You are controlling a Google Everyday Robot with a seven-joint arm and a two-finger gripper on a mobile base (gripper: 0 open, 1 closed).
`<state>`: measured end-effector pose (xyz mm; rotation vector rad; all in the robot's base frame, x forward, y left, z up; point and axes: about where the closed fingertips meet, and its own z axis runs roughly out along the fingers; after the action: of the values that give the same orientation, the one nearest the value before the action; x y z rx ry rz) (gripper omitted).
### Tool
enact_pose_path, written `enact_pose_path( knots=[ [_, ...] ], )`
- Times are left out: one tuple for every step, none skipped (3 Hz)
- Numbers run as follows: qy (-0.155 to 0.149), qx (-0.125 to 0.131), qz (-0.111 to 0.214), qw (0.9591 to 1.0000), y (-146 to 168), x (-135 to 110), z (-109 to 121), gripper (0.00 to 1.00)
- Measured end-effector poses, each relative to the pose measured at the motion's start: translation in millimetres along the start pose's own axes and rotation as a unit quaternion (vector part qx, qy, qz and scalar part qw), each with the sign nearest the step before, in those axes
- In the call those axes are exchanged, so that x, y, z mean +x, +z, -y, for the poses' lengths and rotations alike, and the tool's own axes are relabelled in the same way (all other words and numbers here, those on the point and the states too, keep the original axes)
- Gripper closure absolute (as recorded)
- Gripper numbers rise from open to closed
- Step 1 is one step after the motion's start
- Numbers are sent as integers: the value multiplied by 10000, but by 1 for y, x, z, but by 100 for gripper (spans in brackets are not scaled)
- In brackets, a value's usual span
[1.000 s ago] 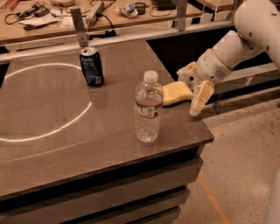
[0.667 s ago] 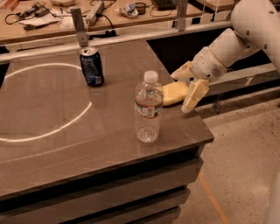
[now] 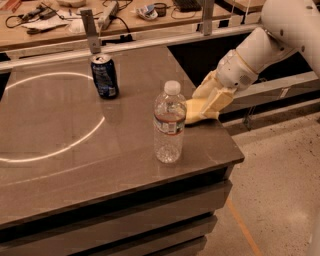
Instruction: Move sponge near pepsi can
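Observation:
The pale yellow sponge (image 3: 193, 111) lies near the right edge of the brown table (image 3: 75, 145), just right of the water bottle. My gripper (image 3: 207, 102) on the white arm reaches in from the right and is down on the sponge's right end, covering part of it. The dark blue pepsi can (image 3: 105, 76) stands upright at the back of the table, well to the left of the sponge and apart from it.
A clear plastic water bottle (image 3: 169, 122) with a white cap stands upright between the sponge and the table's front. A metal post (image 3: 90, 30) rises behind the can. A cluttered bench (image 3: 125, 12) runs along the back. The table's right edge drops to the floor (image 3: 280, 190).
My gripper has moved left from beside the sponge onto its right end. The can and bottle have not moved.

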<state>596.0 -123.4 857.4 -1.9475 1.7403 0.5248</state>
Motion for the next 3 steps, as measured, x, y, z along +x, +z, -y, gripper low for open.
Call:
enact_pose_path(
  knots=[
    [61, 250, -84, 9996, 0, -26, 8, 96],
    [159, 629, -167, 9978, 5, -55, 25, 100],
    [346, 1022, -369, 9935, 17, -77, 49, 100]
  ],
)
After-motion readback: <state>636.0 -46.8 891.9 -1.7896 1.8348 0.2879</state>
